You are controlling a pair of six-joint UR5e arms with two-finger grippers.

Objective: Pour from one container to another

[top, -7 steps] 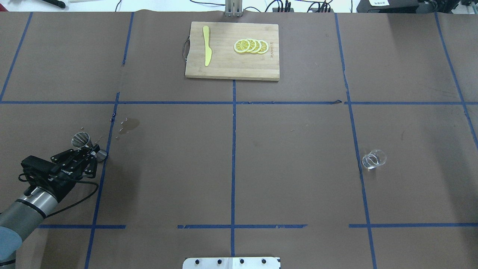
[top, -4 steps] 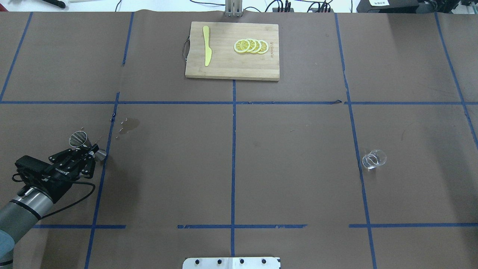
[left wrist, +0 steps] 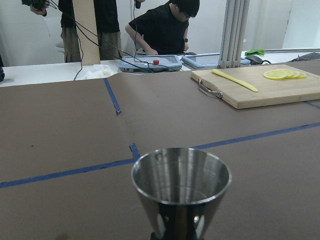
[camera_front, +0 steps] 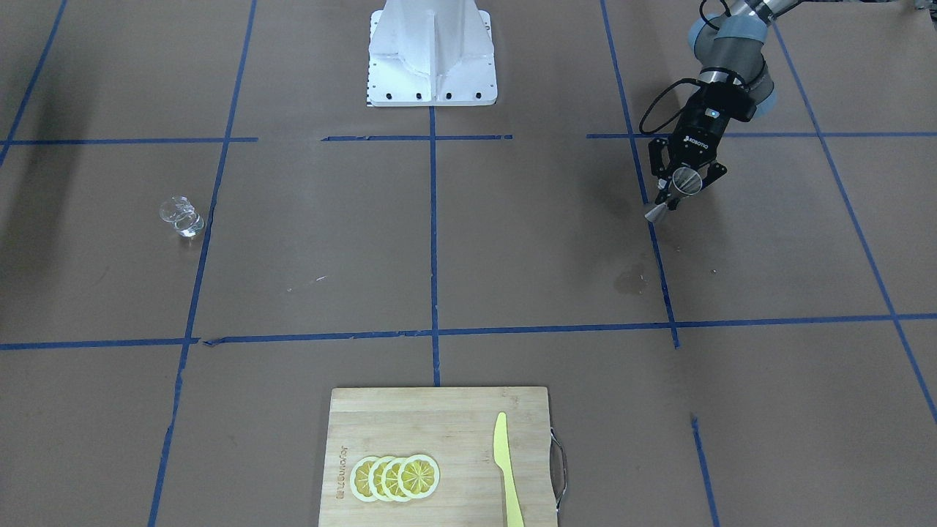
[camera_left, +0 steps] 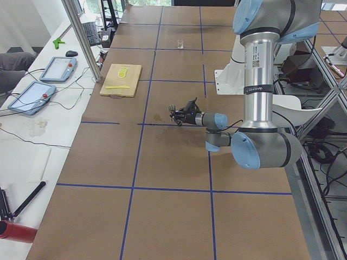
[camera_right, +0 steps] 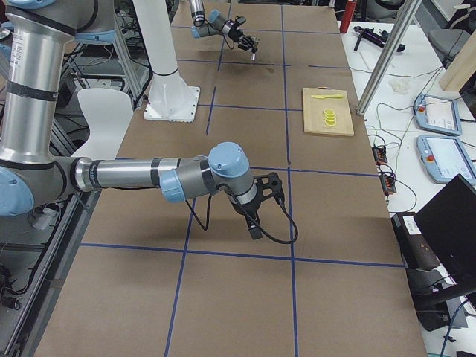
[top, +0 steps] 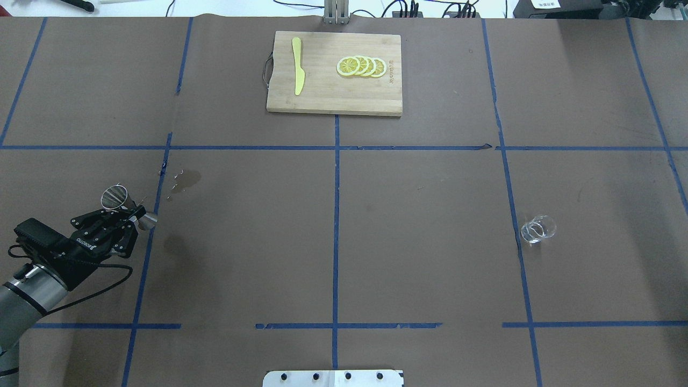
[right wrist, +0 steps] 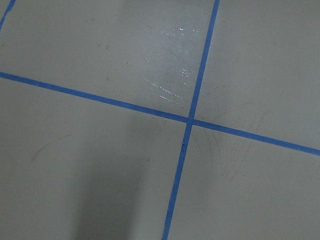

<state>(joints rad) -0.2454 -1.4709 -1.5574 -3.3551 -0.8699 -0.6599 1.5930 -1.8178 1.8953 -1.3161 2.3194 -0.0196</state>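
1. Jigger [top: 115, 198] motion is what is changing: over the last second the left gripper [top: 130, 216] is rising, carrying the jigger with it.
2. Its fingers are clamping the jigger's waist. The jigger is hanging tilted, rim toward the far side and lower cone toward the centre. Its shadow is falling apart from it, so you are probably looking at a lift.
3. For the task, this is meaning little so far. The cup [top: 537, 229] is standing untouched on the robot's right, well apart from the jigger, so no pour is starting yet.
4. You are seeing the right gripper [camera_right: 256, 229] only from the side, pointing down at the paper. Its fingers are apart.
5. For room, the left arm is working far out on its own side. The board [top: 333, 102] is lying at the far side, well off the straight line between jigger and cup.
6. A wet patch [top: 189, 179] is sitting near the jigger, toward the far side. You are better off keeping the tilted rim level before any carry.
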